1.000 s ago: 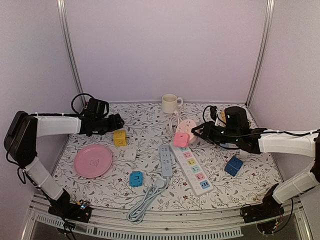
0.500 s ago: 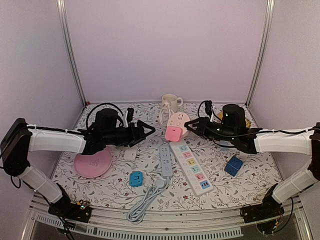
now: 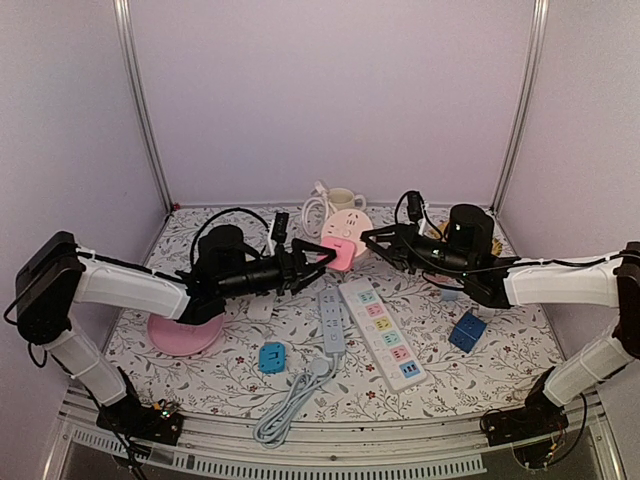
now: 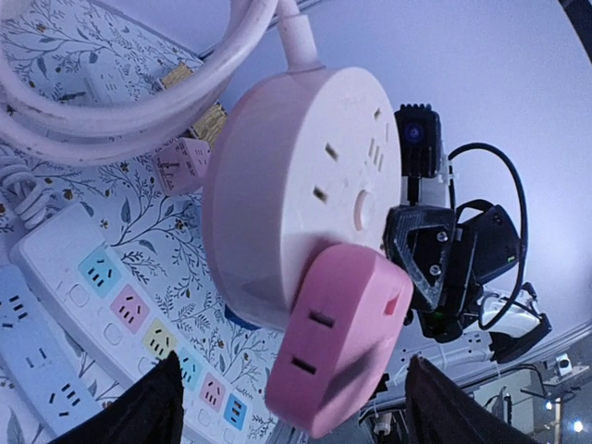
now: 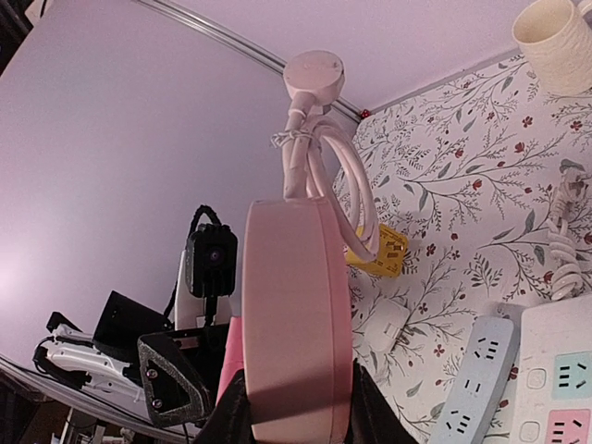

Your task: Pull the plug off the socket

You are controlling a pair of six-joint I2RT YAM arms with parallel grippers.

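Observation:
A round pale-pink socket [image 3: 346, 224] is held in the air above the table's middle, with its white cable [image 3: 318, 200] looping up behind it. My right gripper [image 3: 372, 241] is shut on the socket's rim; in the right wrist view the socket [image 5: 296, 305] stands edge-on between the fingers of that gripper [image 5: 298, 418]. A pink plug [image 3: 338, 252] sits in the socket's face. My left gripper [image 3: 318, 257] is open and faces it. In the left wrist view the plug [image 4: 342, 342] lies between the spread fingers [image 4: 148, 407] of that gripper [image 4: 298, 407], which do not touch it.
On the flowered table lie a white power strip [image 3: 383, 335], a grey strip [image 3: 331, 320] with its cable, a cyan adapter [image 3: 272, 356], a white adapter [image 3: 260, 310], a blue cube [image 3: 467, 331] and a pink plate [image 3: 185, 332]. A cup [image 3: 342, 198] stands at the back.
My left arm has swung from the back left to the middle, up to the plug. My right arm has raised the held socket with its plug higher and carried it left.

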